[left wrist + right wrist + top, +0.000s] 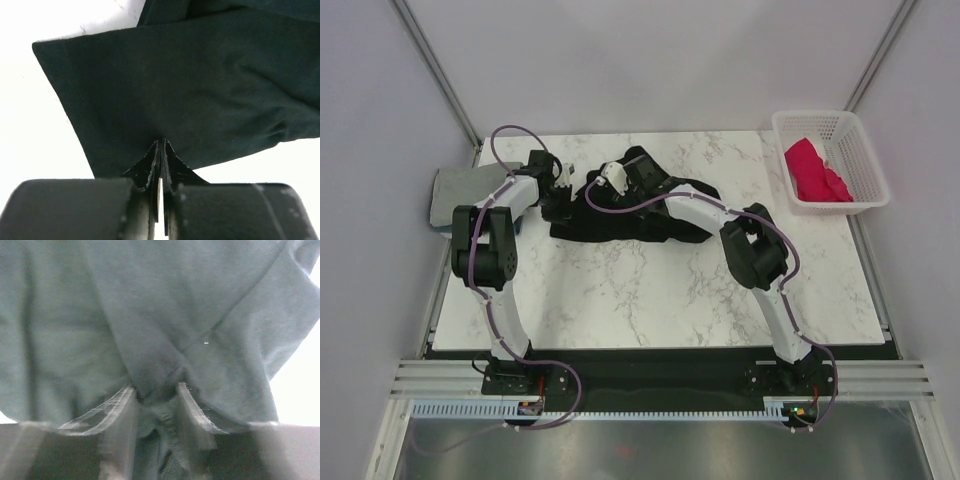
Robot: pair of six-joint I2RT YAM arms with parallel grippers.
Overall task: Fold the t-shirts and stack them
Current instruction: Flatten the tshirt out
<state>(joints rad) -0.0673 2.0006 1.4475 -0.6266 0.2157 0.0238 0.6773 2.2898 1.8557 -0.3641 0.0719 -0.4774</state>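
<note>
- The black t-shirt (620,225) lay spread but rumpled across the far half of the worktop (650,300), its long axis running left to right.
- The left tool (557,186) sat at the garment's left end. In the left wrist view its fingers (150,167) were pressed together on the near edge of a flat panel of black cloth, with bare worktop on either side.
- The right tool (610,180) sat well to the right of the left one, over the garment's middle part. In the right wrist view its fingers (122,412) stood slightly apart with a bunched fold of the cloth caught between them, so it was judged to be gripping.
- Key relation: only the left tool was at the left end, the right tool held the cloth near the middle, and the rest of the shirt extended away to their right, beneath the right forearm. Any fold or drag would therefore turn on carrying that end along the long axis toward the right, or on pulling it taut first.
- The grey t-shirt (465,190) lay folded at the worktop's left edge, near the left arm, which was the closer one for stacking.
- The crimson-pink t-shirt (815,170) rested inside the white basket (868,170) at the far right, well apart from both tools.
</note>
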